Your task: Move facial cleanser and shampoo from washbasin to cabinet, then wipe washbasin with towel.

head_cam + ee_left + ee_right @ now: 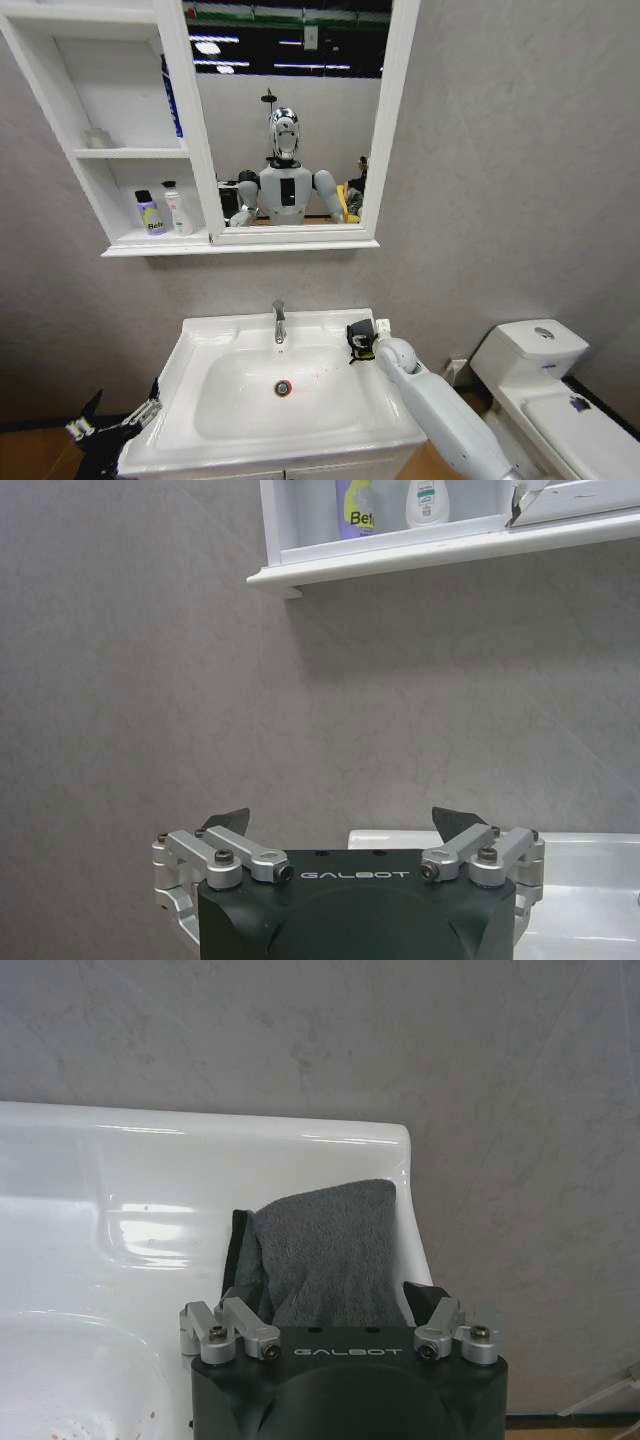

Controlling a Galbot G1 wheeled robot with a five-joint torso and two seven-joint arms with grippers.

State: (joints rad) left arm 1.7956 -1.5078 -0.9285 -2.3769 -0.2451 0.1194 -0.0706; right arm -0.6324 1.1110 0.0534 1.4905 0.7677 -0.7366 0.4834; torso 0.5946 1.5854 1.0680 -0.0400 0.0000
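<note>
The washbasin is glossy white ceramic, rectangular with a rounded bowl, a chrome tap at the back and a metal drain in the middle. On its back right corner sits the right hand, its dark fingers spread on either side of the towel. The right wrist view shows the cloth's nubby dark grey weave, folded and lying on the smooth rim; whether the pads press it I cannot tell. The head view adds a yellow-green edge on the cloth.

The left hand hangs low beside the basin's left edge, its pointed black fingertips wide apart with nothing between them, facing the mottled grey wall.

On the cabinet's bottom tier stand a purple bottle and a slim white bottle, close together. The left wrist view shows their lower halves from below, above the shelf's moulded lip
</note>
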